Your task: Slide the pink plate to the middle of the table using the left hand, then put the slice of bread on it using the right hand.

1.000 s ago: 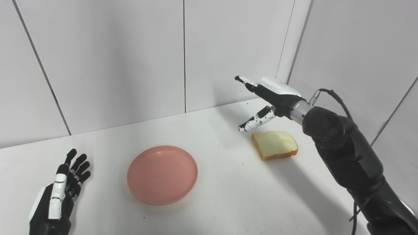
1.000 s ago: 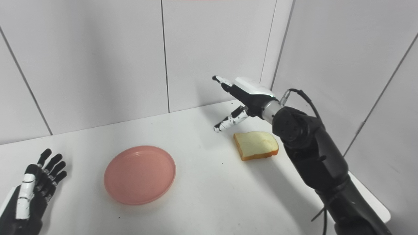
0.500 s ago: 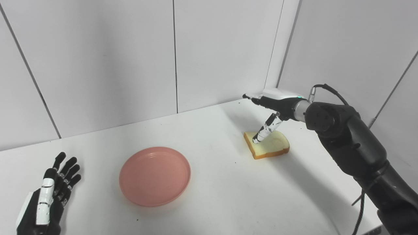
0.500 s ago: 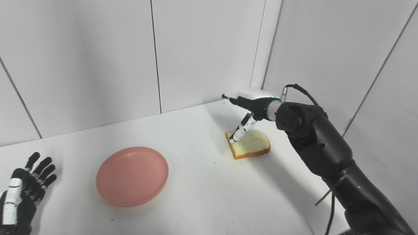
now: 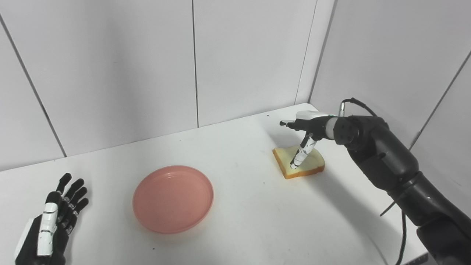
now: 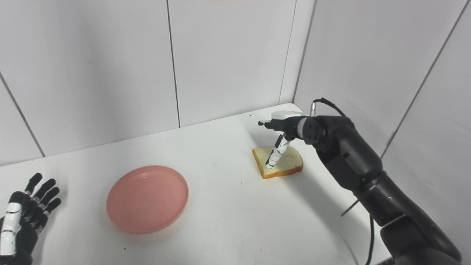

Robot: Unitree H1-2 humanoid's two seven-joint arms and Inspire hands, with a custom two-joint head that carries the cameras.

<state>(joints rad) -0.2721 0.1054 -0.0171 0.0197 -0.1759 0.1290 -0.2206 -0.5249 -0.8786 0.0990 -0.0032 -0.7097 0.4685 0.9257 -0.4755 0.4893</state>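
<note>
Hovering spread and empty, right robot hand thumb touches bread; views agree.

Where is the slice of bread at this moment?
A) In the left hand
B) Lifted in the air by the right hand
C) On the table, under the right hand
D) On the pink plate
C: the bread lies flat on the table with the right hand over it, one digit reaching down onto it; the plate is bare.

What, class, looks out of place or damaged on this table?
Nothing stands out. The pink plate sits flat and empty, the slice of bread lies whole, with the right hand open above it. The left hand waits open.
</note>
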